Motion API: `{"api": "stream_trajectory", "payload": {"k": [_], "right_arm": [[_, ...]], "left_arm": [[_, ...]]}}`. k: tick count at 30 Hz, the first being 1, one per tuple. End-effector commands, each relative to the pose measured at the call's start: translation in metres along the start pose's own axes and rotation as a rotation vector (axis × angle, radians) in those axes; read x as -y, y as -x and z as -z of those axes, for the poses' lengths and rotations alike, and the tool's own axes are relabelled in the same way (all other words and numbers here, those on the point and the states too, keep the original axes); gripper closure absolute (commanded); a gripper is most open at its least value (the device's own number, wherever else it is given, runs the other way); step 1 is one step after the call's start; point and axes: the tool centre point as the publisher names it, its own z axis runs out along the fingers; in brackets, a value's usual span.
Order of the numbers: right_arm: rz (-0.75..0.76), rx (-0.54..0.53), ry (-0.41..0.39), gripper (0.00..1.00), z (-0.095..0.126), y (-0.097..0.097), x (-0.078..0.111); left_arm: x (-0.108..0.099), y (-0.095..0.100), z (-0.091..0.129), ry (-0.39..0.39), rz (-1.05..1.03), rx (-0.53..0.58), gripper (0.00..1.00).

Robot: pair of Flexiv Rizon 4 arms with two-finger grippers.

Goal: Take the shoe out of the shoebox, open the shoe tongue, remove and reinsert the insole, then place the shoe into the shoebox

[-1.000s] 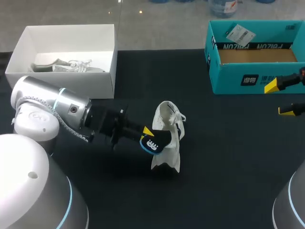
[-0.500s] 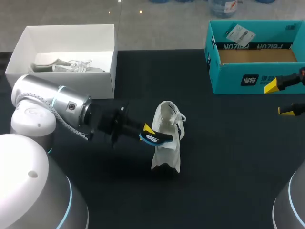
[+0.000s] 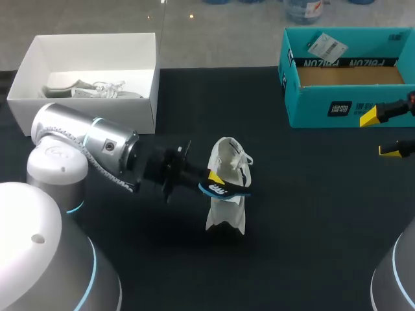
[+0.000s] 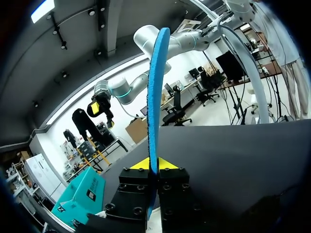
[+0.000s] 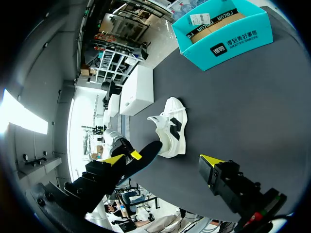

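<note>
The left hand (image 3: 213, 181) is clenching the blue insole (image 3: 225, 190) between its yellow tips; in its wrist view the insole (image 4: 156, 97) is sticking straight out, edge-on, ahead of the hand (image 4: 150, 164). The white shoe (image 3: 228, 210) is sitting in the middle of the dark tabletop (image 3: 311, 214), well apart from the teal shoebox (image 3: 343, 97) and the white box (image 3: 97, 107). With the insole out and hovering across the shoe's middle, I am taking this as the reinsert step. The next move is asking for the insole's tip to be angled down into the opening and slid toward the toe, and the unheld shoe may be nudged aside. Compared with a second ago, the left arm is reaching further toward the shoe, and the insole, then showing its broad face over the shoe, is now turned more edge-on across it. The right hand (image 3: 384, 133) is waiting released by the teal shoebox, as before.
</note>
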Motion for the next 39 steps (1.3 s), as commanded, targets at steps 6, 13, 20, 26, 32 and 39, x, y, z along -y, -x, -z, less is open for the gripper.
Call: {"api": "stream_trajectory", "payload": {"k": [6,13,20,26,32,39], "right_arm": [[-0.001,0.002,-0.001,0.0,-0.001,0.0,0.0],[-0.001,0.002,-0.001,0.0,-0.001,0.0,0.0],[-0.001,0.002,-0.001,0.0,-0.001,0.0,0.0],[-0.001,0.002,-0.001,0.0,-0.001,0.0,0.0],[-0.001,0.002,-0.001,0.0,-0.001,0.0,0.0],[-0.001,0.002,-0.001,0.0,-0.001,0.0,0.0]], "left_arm": [[-0.023,0.009,-0.025,0.038,-0.038,0.028,1.0],[-0.04,0.006,-0.026,0.101,-0.026,0.016,1.0],[-0.049,0.001,-0.022,0.122,0.006,0.008,1.0],[-0.057,-0.003,-0.019,0.144,0.023,0.002,1.0],[-0.035,-0.001,-0.012,0.09,0.022,0.012,1.0],[-0.01,0.0,-0.016,-0.008,-0.001,0.008,1.0]]}}
